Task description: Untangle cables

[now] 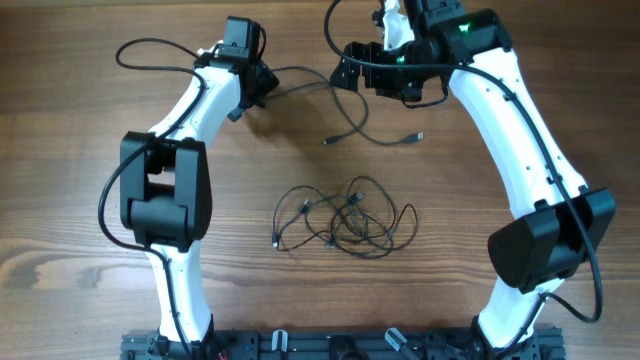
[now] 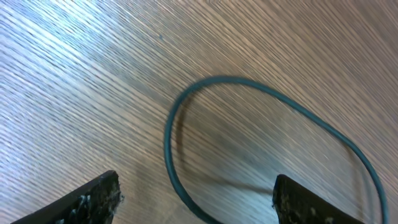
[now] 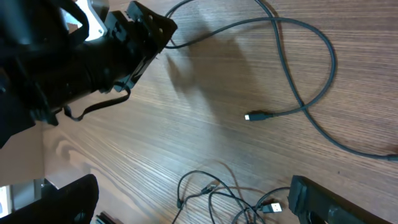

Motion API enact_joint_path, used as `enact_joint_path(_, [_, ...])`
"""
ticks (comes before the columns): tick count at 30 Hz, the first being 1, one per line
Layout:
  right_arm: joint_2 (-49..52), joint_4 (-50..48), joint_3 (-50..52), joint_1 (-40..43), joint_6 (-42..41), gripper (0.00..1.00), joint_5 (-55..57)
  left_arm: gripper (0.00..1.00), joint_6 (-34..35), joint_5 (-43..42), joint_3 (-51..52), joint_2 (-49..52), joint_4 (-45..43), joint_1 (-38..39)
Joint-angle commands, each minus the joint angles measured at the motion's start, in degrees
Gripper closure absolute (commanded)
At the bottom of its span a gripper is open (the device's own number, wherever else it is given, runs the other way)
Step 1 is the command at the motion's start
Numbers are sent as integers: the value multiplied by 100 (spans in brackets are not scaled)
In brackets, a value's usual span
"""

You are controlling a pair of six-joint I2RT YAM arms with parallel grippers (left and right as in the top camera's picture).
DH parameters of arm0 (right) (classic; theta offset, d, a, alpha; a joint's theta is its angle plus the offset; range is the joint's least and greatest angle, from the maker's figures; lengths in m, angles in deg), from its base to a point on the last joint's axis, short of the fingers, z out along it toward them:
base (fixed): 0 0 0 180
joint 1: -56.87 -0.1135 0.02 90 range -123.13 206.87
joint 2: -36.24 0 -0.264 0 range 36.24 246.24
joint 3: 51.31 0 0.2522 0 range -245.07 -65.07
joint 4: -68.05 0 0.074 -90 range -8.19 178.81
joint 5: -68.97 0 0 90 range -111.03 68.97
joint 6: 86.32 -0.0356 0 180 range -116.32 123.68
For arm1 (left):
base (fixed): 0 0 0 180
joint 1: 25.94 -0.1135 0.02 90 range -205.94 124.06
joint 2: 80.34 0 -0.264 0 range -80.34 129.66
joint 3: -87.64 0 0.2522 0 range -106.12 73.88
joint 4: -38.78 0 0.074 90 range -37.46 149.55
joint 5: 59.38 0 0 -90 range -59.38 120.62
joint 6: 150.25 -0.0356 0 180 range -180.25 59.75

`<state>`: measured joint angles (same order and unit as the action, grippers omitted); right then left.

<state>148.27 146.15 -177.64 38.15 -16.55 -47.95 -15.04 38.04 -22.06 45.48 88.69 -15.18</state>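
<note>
left pincer (image 2: 198, 186): jaws wide apart, holding nothing, thin dark loose cord (image 2: 217, 78) looped on wooden table (image 2: 74, 74) beneath | right pincer (image 3: 193, 190): fully open, empty | tangled bunch of thin black cables (image 1: 345, 222): table centre, clear of both pincers

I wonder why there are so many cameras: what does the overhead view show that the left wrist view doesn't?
Only overhead: the left arm, the right arm, the open right hand, and the tangle of cables mid-table.
Only left wrist: a close look at the left hand, its two fingers apart, with a loop of the loose cable lying on the wood between them, not gripped.
Both: the wooden table and that loose cable by the left hand.
</note>
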Motion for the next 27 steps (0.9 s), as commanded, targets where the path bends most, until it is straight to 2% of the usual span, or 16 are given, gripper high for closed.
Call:
enact_joint_path(1, [-87, 44, -17, -24, 120, 0, 59, 22, 26, 271, 26, 219, -48, -83])
enact_joint_path(3, [-87, 96, -17, -24, 210, 0, 57, 27, 24, 271, 26, 282, -87, -131])
enact_joint_path(7, [-87, 221, -17, -61, 245, 0, 59, 30, 24, 267, 26, 442, -192, -179])
enact_joint_path(9, [-87, 238, -17, -72, 247, 0, 59, 35, 24, 271, 26, 503, -238, -179])
enact_joint_path(12, [-87, 234, -17, -83, 240, 0, 59, 51, 24, 271, 26, 511, -339, -188])
enact_joint_path(14, [-87, 234, -17, -83, 243, 0, 61, 69, 24, 271, 26, 511, -389, -195])
enact_joint_path(16, [-87, 236, -17, -83, 243, 0, 61, 92, 22, 273, 26, 511, -431, -205])
enact_joint_path(17, [-87, 238, -17, -83, 245, 0, 61, 96, 2, 275, 24, 511, -459, -205])
enact_joint_path(27, [-87, 254, -17, -83, 221, 0, 59, 96, -1386, 275, -354, -87, -494, -232])
